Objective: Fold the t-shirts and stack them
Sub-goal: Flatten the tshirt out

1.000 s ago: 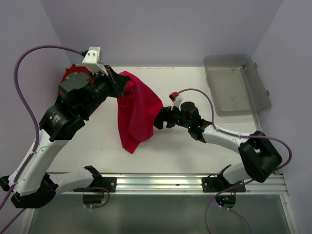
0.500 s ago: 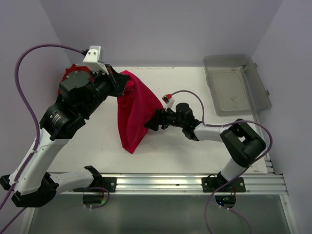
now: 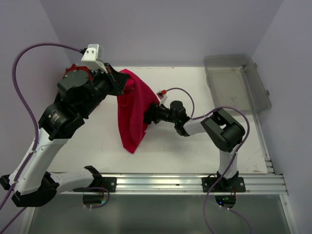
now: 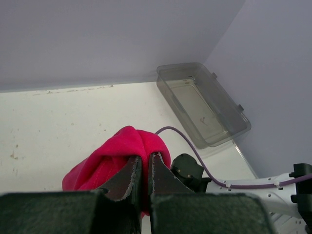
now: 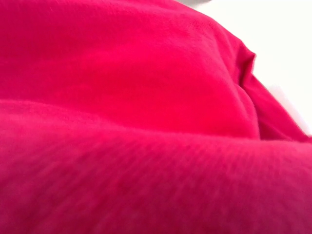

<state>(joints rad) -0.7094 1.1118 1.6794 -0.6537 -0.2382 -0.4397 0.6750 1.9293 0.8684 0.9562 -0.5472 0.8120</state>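
Observation:
A bright crimson-pink t-shirt (image 3: 131,117) hangs bunched above the table, its lower tip near the table. My left gripper (image 3: 127,87) is shut on its top fold; in the left wrist view the fingertips (image 4: 145,157) pinch the cloth (image 4: 122,146). My right gripper (image 3: 148,117) is pressed into the shirt's right edge at mid-height. The right wrist view is filled with the pink cloth (image 5: 156,97), and its fingers are hidden. The other folded tees do not clearly show.
A clear grey plastic bin (image 3: 236,85) stands at the back right, also in the left wrist view (image 4: 202,105). A patch of red (image 3: 73,68) shows behind my left arm; I cannot tell what it is. Walls close in the back and sides.
My right gripper has moved left, from just beside the shirt's right edge into the cloth, and the right arm has folded at the elbow. My left gripper holds nearly still.

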